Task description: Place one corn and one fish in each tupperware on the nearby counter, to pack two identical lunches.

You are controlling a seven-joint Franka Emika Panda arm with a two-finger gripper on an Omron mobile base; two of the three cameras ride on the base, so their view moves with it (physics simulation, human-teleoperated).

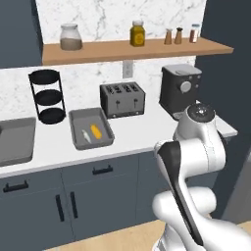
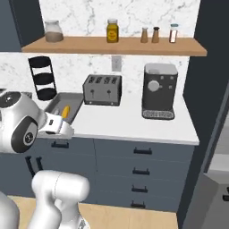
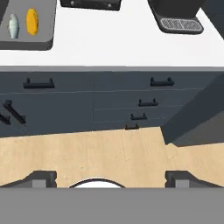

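Note:
One grey tupperware (image 1: pixel 78 117) sits on the white counter (image 1: pixel 142 130) left of the toaster, with a yellow corn (image 1: pixel 96 131) and a pale fish (image 1: pixel 86 136) lying side by side in it. The hand view has this tupperware (image 3: pixel 26 43) at its upper left, with the fish (image 3: pixel 13 25) and corn (image 3: pixel 32 21) inside. The second tupperware (image 1: pixel 17 142) is cut off by the left edge; the part I see has a bare floor. My gripper (image 3: pixel 112 179) is open and holds nothing. It hangs back from the counter, over the wooden floor in front of the drawers.
A dark toaster (image 1: pixel 122 99), a coffee machine (image 1: pixel 180 90) and a black three-tier rack (image 1: pixel 46 96) stand along the back of the counter. A wooden shelf (image 1: pixel 132 49) with jars runs above. Dark drawers with black handles (image 3: pixel 153 103) face my hand.

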